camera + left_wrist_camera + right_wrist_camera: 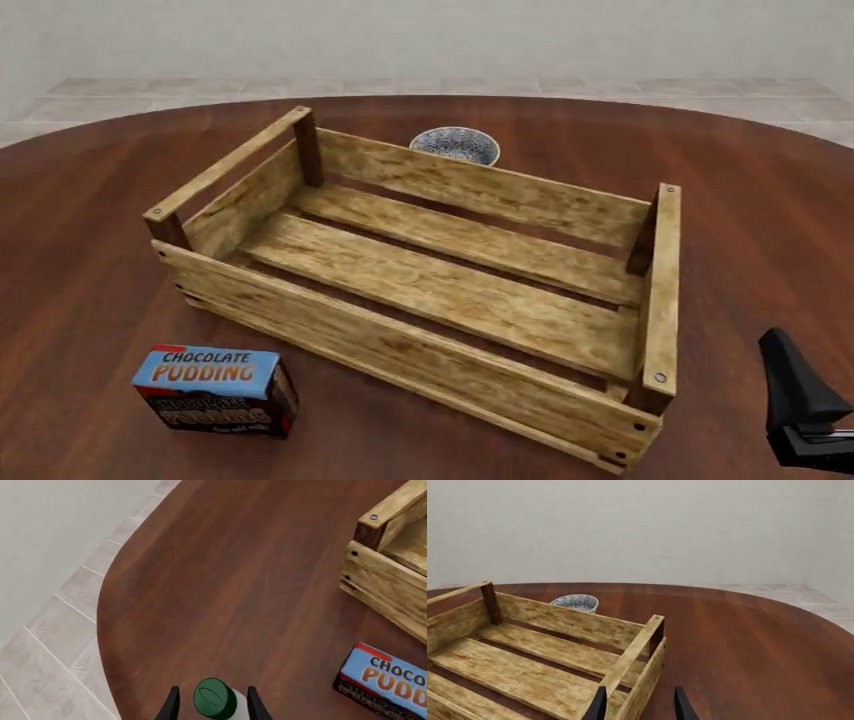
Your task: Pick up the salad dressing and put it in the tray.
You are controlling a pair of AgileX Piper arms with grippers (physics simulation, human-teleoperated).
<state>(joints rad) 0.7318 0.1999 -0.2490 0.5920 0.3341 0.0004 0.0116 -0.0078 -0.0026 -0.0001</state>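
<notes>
In the left wrist view, the left gripper (212,707) has its two dark jaws set one on each side of the salad dressing (217,700), a slim white bottle with a dark green cap. The jaws are open with a gap to be seen, so they are not closed on it, but wider apart than the bottle itself. Only the cap and a bit of the white shoulder show; the label is out of sight. The bottle appears between the jaws over the dark reddish-brown round wooden table (227,595), with the blue chocolate pudding box (387,680) near it and a corner of the tray (390,575), a large light-wood slatted crate with dark corner posts, beyond that. The bottle is outside the tray, resting on the table.

In the front view the tray (400,345) sits at the table's middle, its slatted floor bare, the pudding box (214,388) just off its near left corner, and a small patterned round bowl (454,145) behind its far wall. Neither bottle nor left gripper appears there.

The right gripper (639,705) has its jaws apart with nothing between them, to the right of the tray's near right corner.
</notes>
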